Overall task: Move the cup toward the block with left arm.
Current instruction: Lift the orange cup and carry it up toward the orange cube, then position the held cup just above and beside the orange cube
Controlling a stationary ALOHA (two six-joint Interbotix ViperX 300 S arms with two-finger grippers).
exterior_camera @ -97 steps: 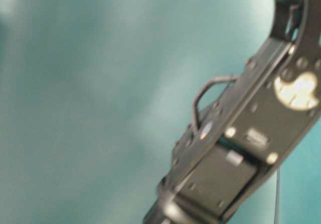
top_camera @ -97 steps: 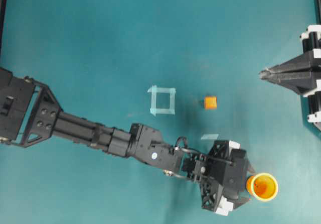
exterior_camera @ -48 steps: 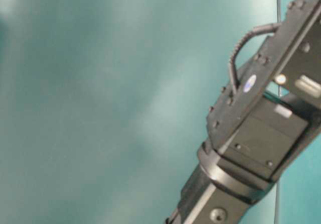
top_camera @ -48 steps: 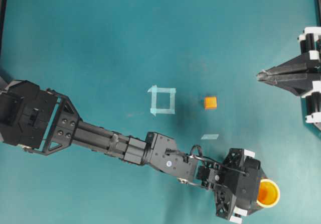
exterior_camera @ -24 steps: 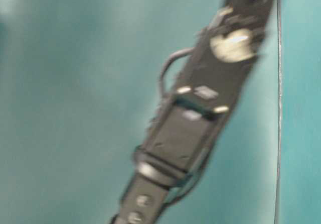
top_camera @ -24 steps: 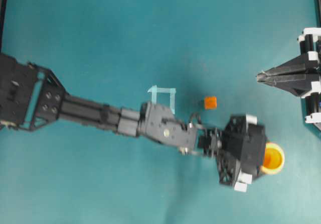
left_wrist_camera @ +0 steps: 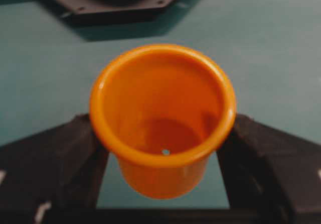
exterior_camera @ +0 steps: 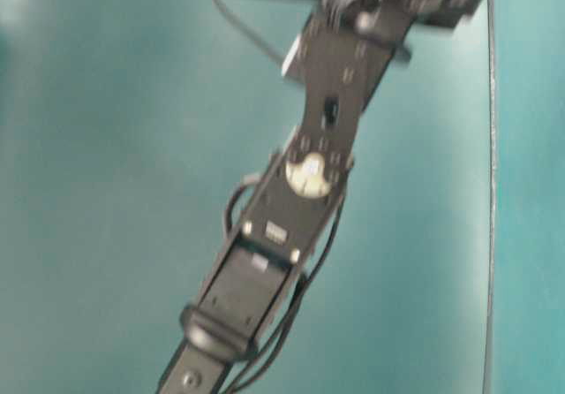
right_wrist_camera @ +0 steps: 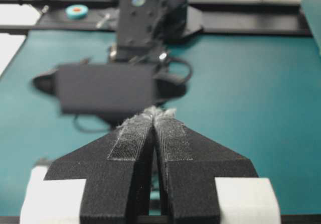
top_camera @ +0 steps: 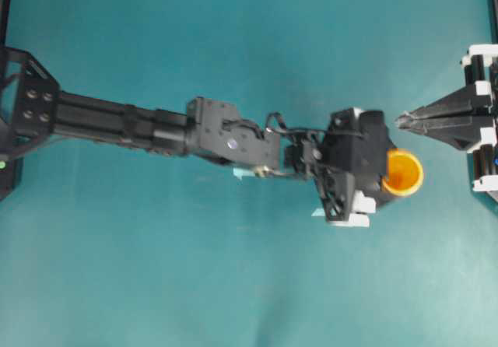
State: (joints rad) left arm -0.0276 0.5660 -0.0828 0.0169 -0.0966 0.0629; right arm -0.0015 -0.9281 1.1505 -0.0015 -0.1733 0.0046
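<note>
The orange cup (top_camera: 405, 173) sits between the black fingers (left_wrist_camera: 60, 158) of my left gripper (top_camera: 395, 174), which is shut on it. In the left wrist view the cup (left_wrist_camera: 163, 118) fills the middle, its mouth tipped toward the camera, with teal table showing under its base. The block is hidden; the left gripper's body (top_camera: 354, 164) covers the spot right of the tape square. My right gripper (top_camera: 401, 119) is shut and empty, its tip just above and right of the cup. Its pads (right_wrist_camera: 165, 133) are pressed together.
A corner of pale tape (top_camera: 241, 173) shows under the left arm (top_camera: 226, 137). The left arm (exterior_camera: 291, 208) crosses the table-level view, blurred. The right arm's white end pieces (top_camera: 482, 55) stand at the right edge. Black frame rails (right_wrist_camera: 241, 30) border the far table side.
The left arm has swung from the near right corner up toward the table's middle, carrying the cup. The block, visible half a second ago, is now covered. The right gripper stayed put.
</note>
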